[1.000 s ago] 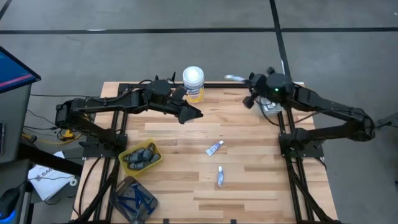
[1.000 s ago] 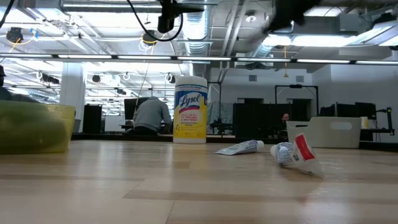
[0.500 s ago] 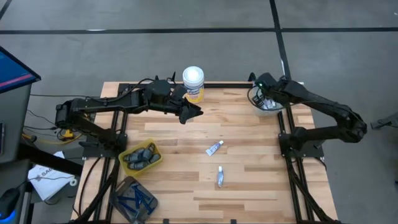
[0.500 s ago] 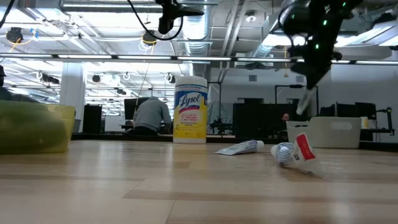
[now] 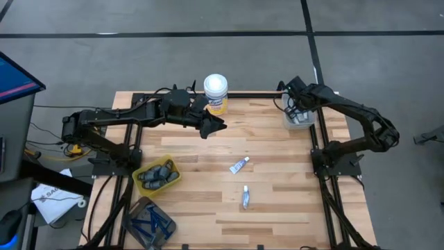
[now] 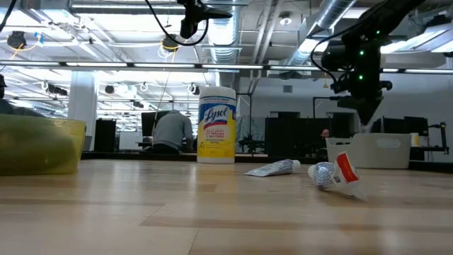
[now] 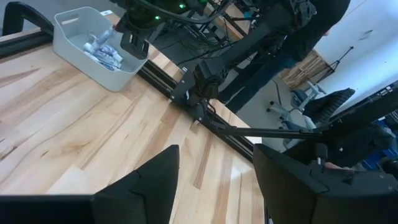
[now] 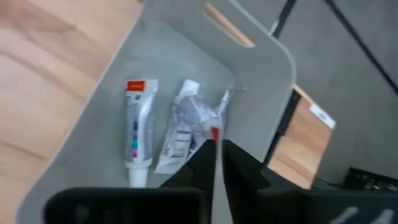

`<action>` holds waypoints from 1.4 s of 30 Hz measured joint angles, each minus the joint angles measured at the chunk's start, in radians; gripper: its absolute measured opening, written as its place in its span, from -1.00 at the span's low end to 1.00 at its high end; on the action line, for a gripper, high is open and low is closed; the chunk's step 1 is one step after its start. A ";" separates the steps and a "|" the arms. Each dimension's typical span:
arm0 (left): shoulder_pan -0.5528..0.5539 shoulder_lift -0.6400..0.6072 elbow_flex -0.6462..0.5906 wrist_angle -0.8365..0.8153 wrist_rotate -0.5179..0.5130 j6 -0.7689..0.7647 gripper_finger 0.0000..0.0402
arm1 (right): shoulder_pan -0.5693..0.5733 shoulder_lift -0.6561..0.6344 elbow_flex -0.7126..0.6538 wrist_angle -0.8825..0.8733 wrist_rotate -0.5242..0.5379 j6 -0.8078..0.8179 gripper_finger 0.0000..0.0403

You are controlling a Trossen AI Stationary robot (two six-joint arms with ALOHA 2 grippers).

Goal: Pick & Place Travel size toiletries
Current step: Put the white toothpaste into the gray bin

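Two white tubes lie flat on the wood mid-table, one (image 5: 239,165) and one nearer (image 5: 245,198); both show in the low view (image 6: 272,168), (image 6: 336,173). More tubes (image 8: 138,134) lie in the white bin (image 5: 300,118) at the far right corner. My right gripper (image 5: 295,105) points down into that bin, shut on a thin white tube. My left gripper (image 5: 211,126) hovers open above the table beside the white canister (image 5: 216,92), touching nothing. Grey sticks fill a yellow bin (image 5: 156,175); blue sticks fill a dark bin (image 5: 149,221). My right gripper (image 8: 214,152) pinches a white tube between its two fingers. The tube shows edge-on as a thin pale strip, and its red end (image 8: 214,133) sticks out past the fingertips. The fingers come from above, pointing down into the white bin, over the tubes lying there.
The tall white canister with a yellow label (image 6: 217,125) stands at the far edge. The yellow and dark bins sit at the near left. The white bin (image 7: 93,37) is at the far right corner. Bare wood lies around the two loose tubes.
My right gripper has swung from over the table's far edge toward the far right corner, carrying the tube. It has tipped from level to pointing down and has come down over the white bin. My left arm has kept still.
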 joint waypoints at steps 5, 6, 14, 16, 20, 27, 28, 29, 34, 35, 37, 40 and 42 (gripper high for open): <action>0.000 0.000 0.000 0.000 0.001 0.000 0.01 | -0.024 0.002 0.001 0.002 -0.066 -0.031 -0.51; 0.000 0.000 0.000 0.000 0.001 0.000 0.01 | -0.025 0.002 0.004 0.001 -0.074 -0.030 -0.40; 0.000 0.000 0.000 0.000 0.002 0.000 -0.01 | 0.055 -0.090 0.044 0.011 -0.375 0.004 0.21; 0.000 0.000 0.000 0.000 0.002 0.000 -0.02 | 0.116 -0.119 0.045 0.037 -0.467 -0.020 0.23; 0.000 0.000 0.000 0.000 0.002 0.000 -0.03 | 0.291 -0.140 0.045 0.091 -0.565 -0.121 0.16; 0.000 0.000 0.000 0.000 0.038 0.000 -0.02 | 0.583 -0.058 0.046 0.197 -0.568 -0.289 0.08; 0.000 0.000 0.000 0.000 0.049 -0.001 -0.03 | 0.619 -0.037 0.046 0.209 -0.569 -0.316 0.08; 0.000 0.000 0.000 -0.001 0.055 -0.001 -0.04 | 0.650 -0.015 0.045 0.213 -0.569 -0.341 0.08; 0.000 0.000 0.000 -0.001 0.083 -0.001 -0.08 | 0.750 0.108 0.045 0.277 -0.570 -0.412 0.08; 0.000 0.000 0.000 -0.002 0.085 -0.001 -0.08 | 0.759 0.131 0.045 0.292 -0.569 -0.426 0.08; 0.000 0.000 0.000 -0.004 0.098 -0.001 -0.09 | 0.772 0.172 0.045 0.299 -0.567 -0.451 0.07; 0.000 0.000 0.000 -0.004 0.121 -0.001 -0.10 | 0.778 0.232 0.045 0.314 -0.568 -0.476 0.04; 0.000 0.000 0.000 -0.005 0.122 -0.001 -0.10 | 0.777 0.267 0.045 0.333 -0.567 -0.485 0.03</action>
